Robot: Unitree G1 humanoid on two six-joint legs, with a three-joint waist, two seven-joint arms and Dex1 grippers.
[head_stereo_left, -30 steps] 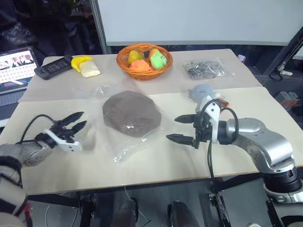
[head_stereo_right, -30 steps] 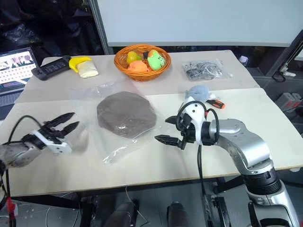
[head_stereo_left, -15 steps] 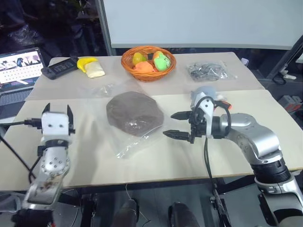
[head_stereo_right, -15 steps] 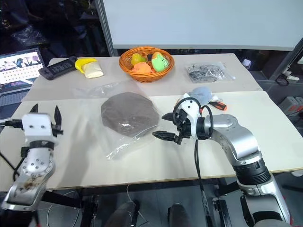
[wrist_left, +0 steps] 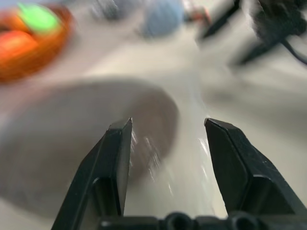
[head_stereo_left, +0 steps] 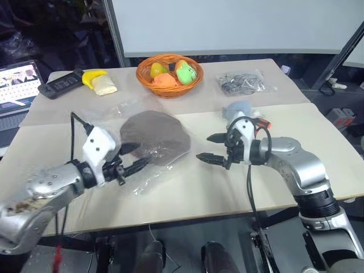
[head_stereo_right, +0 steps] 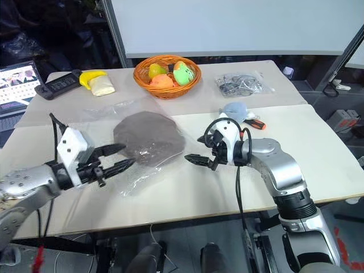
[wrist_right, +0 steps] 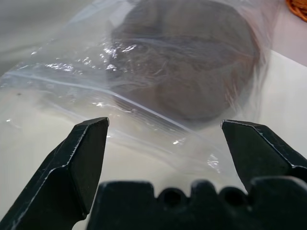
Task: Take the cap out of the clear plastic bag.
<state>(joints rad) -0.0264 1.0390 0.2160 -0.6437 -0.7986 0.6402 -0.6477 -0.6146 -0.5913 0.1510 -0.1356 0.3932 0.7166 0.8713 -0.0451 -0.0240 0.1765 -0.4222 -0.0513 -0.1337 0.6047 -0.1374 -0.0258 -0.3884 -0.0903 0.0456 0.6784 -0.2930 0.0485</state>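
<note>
From the head views, your cap [head_stereo_left: 154, 137] lies sealed inside the bag [head_stereo_left: 142, 173] mid-bench, the left tool [head_stereo_right: 116, 158] at its near-left edge and the right tool [head_stereo_left: 211, 149] just off its right edge, both gaping and empty. Your left wrist view shows fingers apart over plastic. The right wrist view faces the bag's edge: you're approaching; next, pinch plastic only.

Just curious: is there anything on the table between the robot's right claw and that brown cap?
Only the clear plastic bag around the cap and bare table. The right gripper is open; the right wrist view shows it.
</note>
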